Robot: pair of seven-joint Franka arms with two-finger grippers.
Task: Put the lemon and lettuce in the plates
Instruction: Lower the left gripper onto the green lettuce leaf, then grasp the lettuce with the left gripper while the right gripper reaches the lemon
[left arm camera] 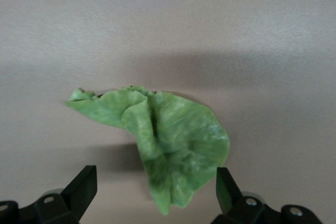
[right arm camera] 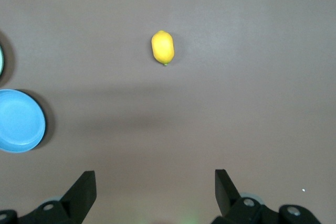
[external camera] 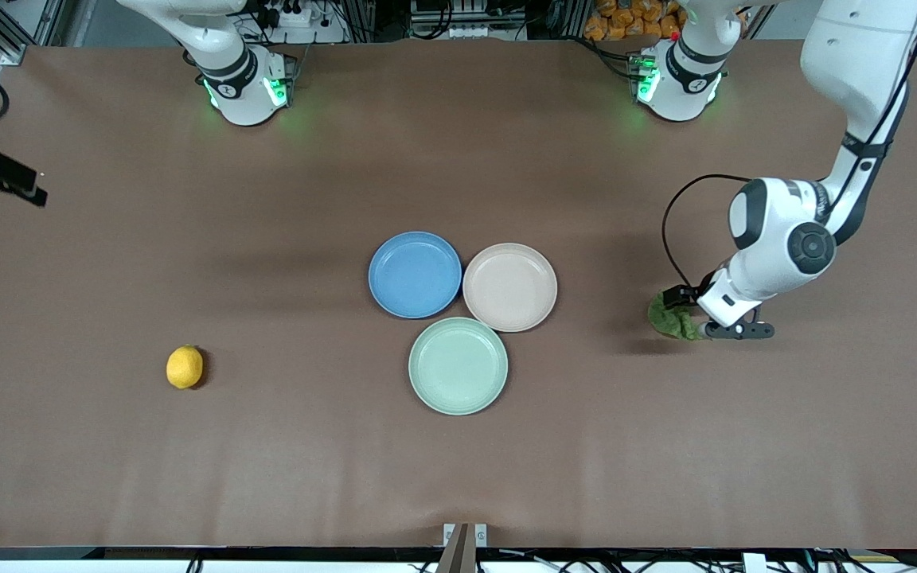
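1. Approaching the lettuce [external camera: 672, 317]: the left gripper [external camera: 701, 322] hangs over it at the left arm's end of the tabletop [external camera: 458, 477]; blue plate [external camera: 415, 274] and pink plate [external camera: 509, 286] lie empty mid-table; the lemon [external camera: 185, 367] lies toward the right arm's end.
2. Left wrist view: fingers [left arm camera: 84, 184] released, straddling the leaf; next, descend and close.
3. Right wrist view: right gripper [right arm camera: 155, 192] spread, empty, moving high over the tabletop near the lemon.

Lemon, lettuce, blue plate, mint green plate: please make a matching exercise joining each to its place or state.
Things:
1. lemon
2. lettuce
3. blue plate
4. mint green plate

States:
A. under the open left pincer
B. the plate nearest the front camera
C. alone, toward the right arm's end
D. empty, beside the pink-beige plate

Pairs: 1-C, 2-A, 3-D, 4-B
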